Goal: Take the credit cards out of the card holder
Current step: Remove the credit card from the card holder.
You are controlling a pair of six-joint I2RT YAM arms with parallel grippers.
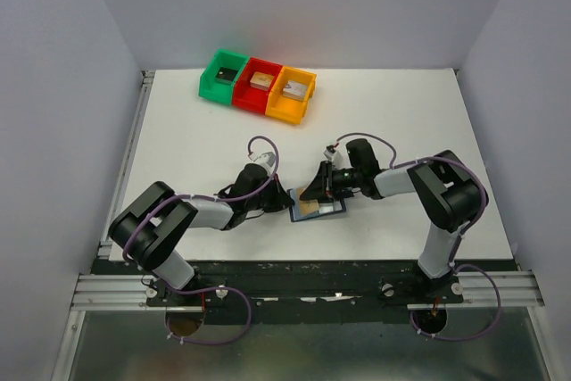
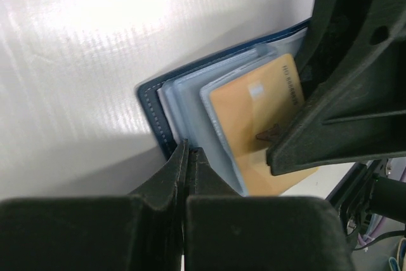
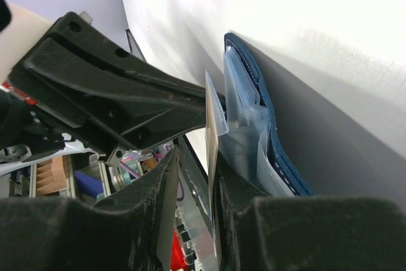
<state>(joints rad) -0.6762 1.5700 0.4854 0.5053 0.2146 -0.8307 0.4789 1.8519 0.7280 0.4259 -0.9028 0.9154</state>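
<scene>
The navy card holder (image 1: 332, 208) lies open on the white table between my two grippers. In the left wrist view its navy edge (image 2: 152, 103) and light blue pockets show, with the tan-gold card (image 2: 254, 118) sticking partway out of a pocket. My left gripper (image 2: 189, 152) is shut, its tips resting on the holder's near edge. My right gripper (image 3: 195, 163) is open, its jaws on either side of the tan card (image 3: 211, 131), which lies against one finger. The holder (image 3: 254, 87) lies flat there. A pale card shows in the top view.
Green (image 1: 215, 83), red (image 1: 246, 96) and orange (image 1: 284, 108) bins, each with a small block, stand in a row at the back of the table. The table's front edge and the arm rail run in front of the holder. Grey walls enclose the table.
</scene>
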